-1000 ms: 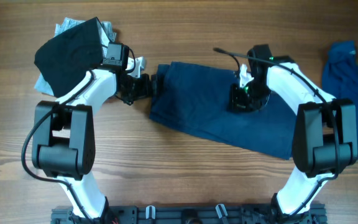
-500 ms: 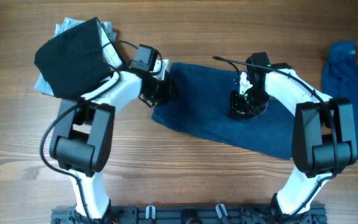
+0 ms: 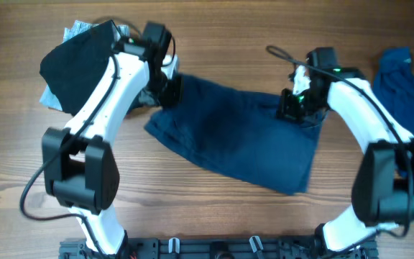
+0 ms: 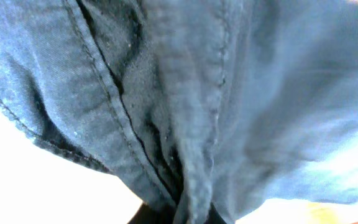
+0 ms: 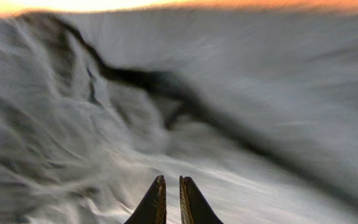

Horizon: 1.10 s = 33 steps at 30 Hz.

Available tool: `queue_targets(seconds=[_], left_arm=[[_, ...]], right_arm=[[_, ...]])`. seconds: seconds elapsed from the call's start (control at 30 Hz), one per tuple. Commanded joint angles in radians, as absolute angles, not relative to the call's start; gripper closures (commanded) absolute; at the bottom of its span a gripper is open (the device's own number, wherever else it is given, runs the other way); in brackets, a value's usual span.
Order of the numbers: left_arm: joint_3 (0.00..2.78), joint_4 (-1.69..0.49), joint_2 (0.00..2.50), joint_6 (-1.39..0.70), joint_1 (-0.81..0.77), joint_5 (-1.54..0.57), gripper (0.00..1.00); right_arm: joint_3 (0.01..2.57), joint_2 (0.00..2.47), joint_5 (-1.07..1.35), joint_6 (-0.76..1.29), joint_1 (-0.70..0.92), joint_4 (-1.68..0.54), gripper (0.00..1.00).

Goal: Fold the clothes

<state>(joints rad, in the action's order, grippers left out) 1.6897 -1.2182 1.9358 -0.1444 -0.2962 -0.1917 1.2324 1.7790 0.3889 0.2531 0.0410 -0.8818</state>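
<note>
The left white-and-black jointed arm (image 3: 113, 79) stretched long from its black shoulder block at the near edge toward the far side, with its wrist folded back and inward. Its black two-finger tool (image 3: 169, 88) pointed down, and its jaws were clamped on a bunched fold of dark blue cotton garment (image 4: 185, 124). The right white-and-black jointed arm (image 3: 358, 108) arched up from its own shoulder block and curled inward at the wrist. Its black two-finger tool (image 3: 293, 106) also aimed down. From the right wrist, its dark pointed fingers (image 5: 155, 202) stood almost together, with only a sliver between them.
</note>
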Motion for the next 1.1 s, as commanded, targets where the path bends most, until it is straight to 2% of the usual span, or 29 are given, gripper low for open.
queue_targets(seconds=[0.0,0.2,0.33,0.37,0.4,0.43,0.47,0.5,0.53,0.67,0.93,1.0,1.07], left_arm=[[1.835,-1.265,1.883,-0.113,-0.395,-0.134,0.96],[1.831,-1.166,1.937,-0.144,-0.671,-0.136,0.94],[1.831,-1.021,2.047,-0.255,-0.807,-0.137,0.78],[1.831,-0.971,2.076,-0.297,-0.839,-0.148,0.70],[1.831,-0.937,2.093,-0.297,-0.862,-0.165,0.57],[1.831,-0.899,2.115,-0.297,-0.894,-0.174,0.32],[1.831,-0.886,2.128,-0.295,-0.917,-0.162,0.21],[1.831,-0.889,2.136,-0.296,-0.931,-0.135,0.16],[1.831,-0.907,2.138,-0.296,-0.942,-0.096,0.00],[1.831,-0.971,2.128,-0.298,-0.925,-0.002,0.00],[1.831,-1.067,2.123,-0.325,-0.667,0.015,0.00],[1.818,-1.060,2.129,-0.290,-0.590,-0.077,0.00],[1.775,-1.028,2.143,-0.210,-0.525,-0.285,0.00]], right_arm=[[1.258,1.695,0.391,0.283,0.005,-0.875,0.91],[1.258,1.695,0.254,0.337,-0.002,-0.876,0.90],[1.258,1.695,0.088,0.402,-0.006,-0.879,0.87],[1.258,1.695,0.074,0.403,-0.014,-0.880,0.84],[1.258,1.695,0.074,0.403,-0.022,-0.882,0.83],[1.258,1.695,0.073,0.403,-0.034,-0.882,0.82],[1.258,1.695,0.074,0.403,-0.042,-0.882,0.78],[1.258,1.695,0.074,0.403,-0.052,-0.883,0.76],[1.258,1.695,0.074,0.403,-0.067,-0.887,0.73],[1.258,1.695,0.087,0.402,-0.099,-0.901,0.68],[1.254,1.695,0.229,0.365,-0.094,-0.924,0.64],[1.248,1.695,0.257,0.332,-0.080,-0.954,0.64],[1.233,1.696,0.268,0.332,-0.062,-0.959,0.65]])
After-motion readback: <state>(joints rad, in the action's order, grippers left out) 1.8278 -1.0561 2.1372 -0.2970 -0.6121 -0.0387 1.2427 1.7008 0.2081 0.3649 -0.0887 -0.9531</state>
